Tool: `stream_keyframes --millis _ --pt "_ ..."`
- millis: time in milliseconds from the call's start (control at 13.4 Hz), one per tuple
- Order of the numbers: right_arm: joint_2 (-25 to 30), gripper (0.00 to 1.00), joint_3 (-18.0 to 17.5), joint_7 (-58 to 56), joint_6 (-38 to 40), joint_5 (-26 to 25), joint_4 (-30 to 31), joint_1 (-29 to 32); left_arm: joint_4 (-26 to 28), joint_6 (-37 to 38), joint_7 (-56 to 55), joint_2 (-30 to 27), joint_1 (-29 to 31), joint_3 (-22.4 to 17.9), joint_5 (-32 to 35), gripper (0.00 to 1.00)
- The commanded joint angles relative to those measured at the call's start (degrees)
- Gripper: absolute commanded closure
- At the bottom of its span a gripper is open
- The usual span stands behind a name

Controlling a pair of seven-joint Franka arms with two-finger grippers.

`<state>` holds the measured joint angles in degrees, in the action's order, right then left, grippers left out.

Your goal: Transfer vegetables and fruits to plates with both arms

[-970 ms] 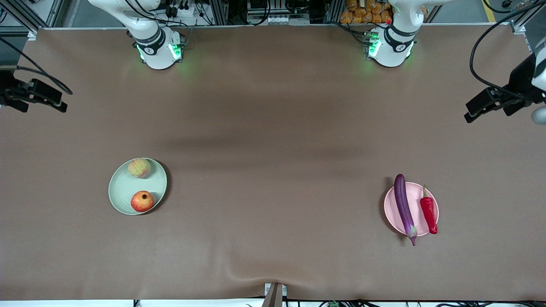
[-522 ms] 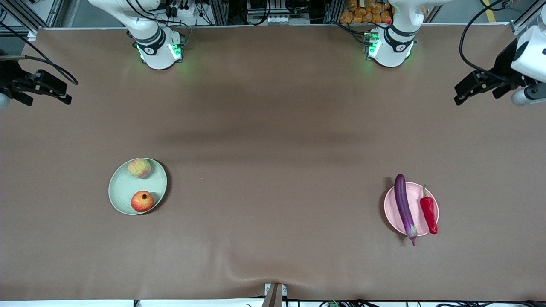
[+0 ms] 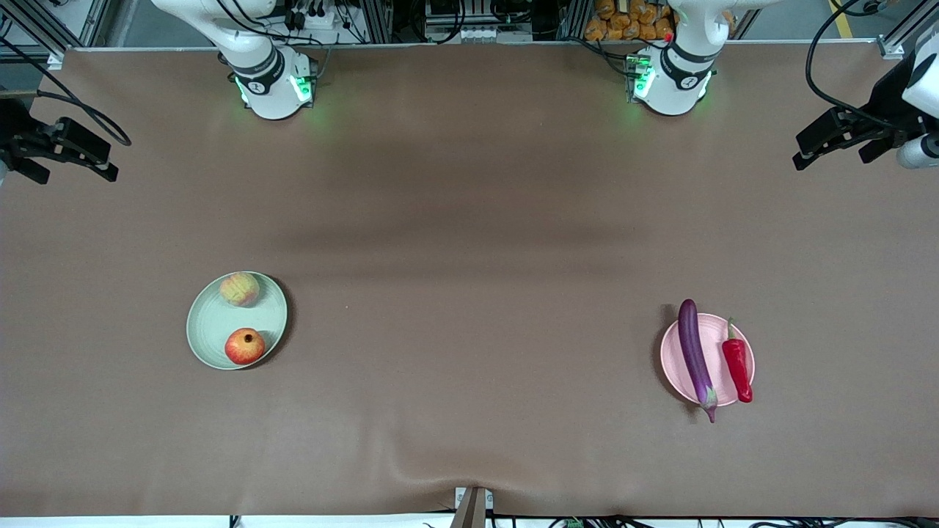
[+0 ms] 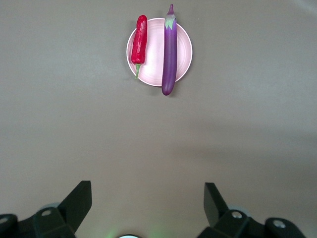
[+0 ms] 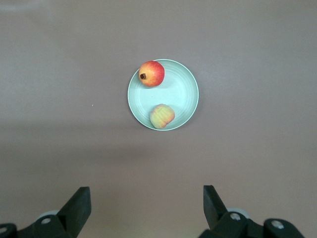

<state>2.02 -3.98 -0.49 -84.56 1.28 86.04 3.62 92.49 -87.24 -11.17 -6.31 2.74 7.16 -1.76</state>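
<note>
Though matte, plates (image 3: 213, 330) round, shallow.

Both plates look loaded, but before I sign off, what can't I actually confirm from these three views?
- Pink plate: the strips under the eggplant and chili are covered in the front and left wrist views.
- Left gripper and right gripper: both open, but only the finger ends show in the wrist views.
- Arms: cut off by the front view's top and side edges.
- Undersides of red fruit and peach on green plate: hidden.
</note>
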Motion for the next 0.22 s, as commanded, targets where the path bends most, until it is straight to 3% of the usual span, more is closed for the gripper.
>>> stream_keyframes --millis 0,149 --pt "-0.61 0.00 -0.07 -0.74 0.45 -0.75 -1.40 0.16 -0.11 1.63 0.27 -1.07 -0.02 -0.13 -0.43 0.00" --pt "-0.61 0.00 -0.07 -0.74 0.54 -0.57 -1.40 0.33 -0.81 2.68 0.09 -1.07 -0.10 -0.13 -0.35 0.00"
